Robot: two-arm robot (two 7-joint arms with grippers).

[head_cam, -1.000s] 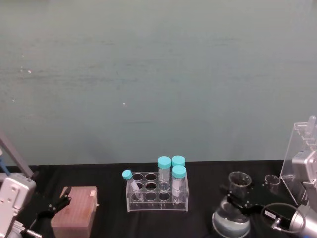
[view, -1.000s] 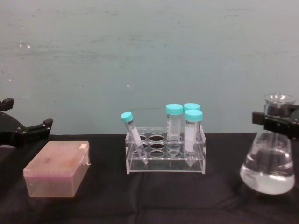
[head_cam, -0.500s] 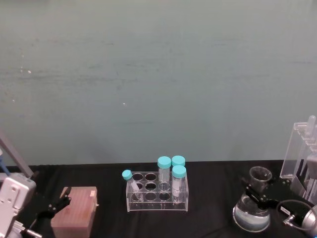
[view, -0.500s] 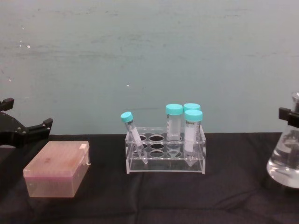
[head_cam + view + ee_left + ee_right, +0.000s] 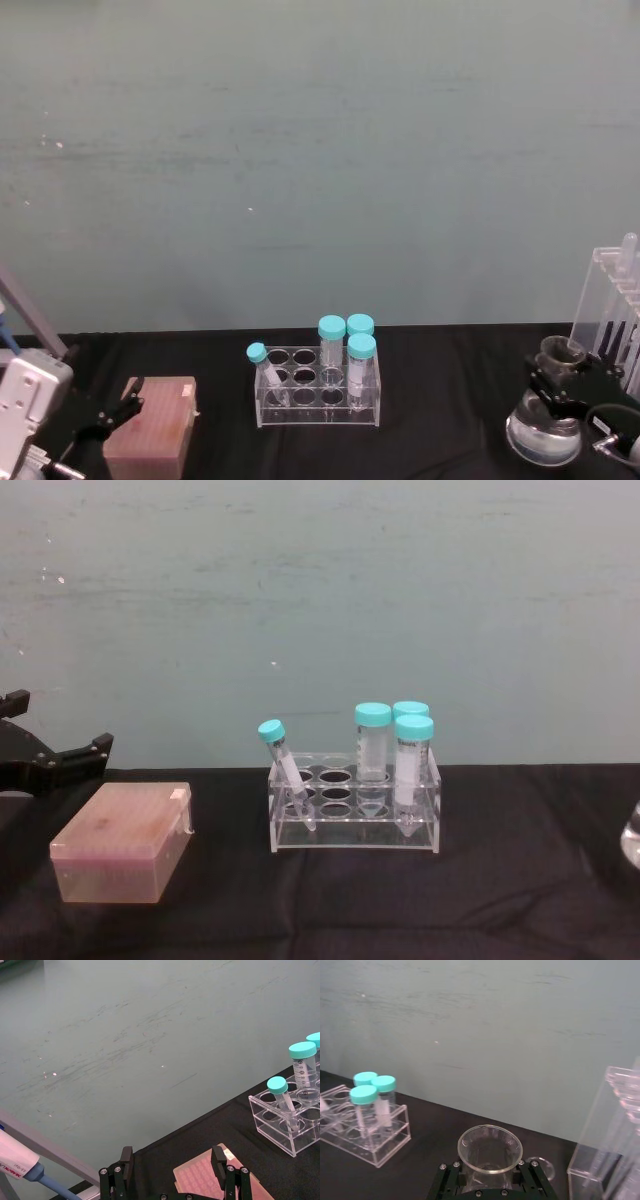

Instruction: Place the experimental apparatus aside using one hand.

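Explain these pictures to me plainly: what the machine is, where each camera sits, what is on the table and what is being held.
This is a two-armed robot at a black-clothed table. One camera sits on its head, one on its chest, one on each wrist. The black two-fingered right gripper is shut on the neck of a large clear glass conical flask holding some liquid, beside a tall clear acrylic rack. The left gripper hangs open over a pink lidded plastic box. In the middle stands a low clear tube rack with four teal-capped tubes.
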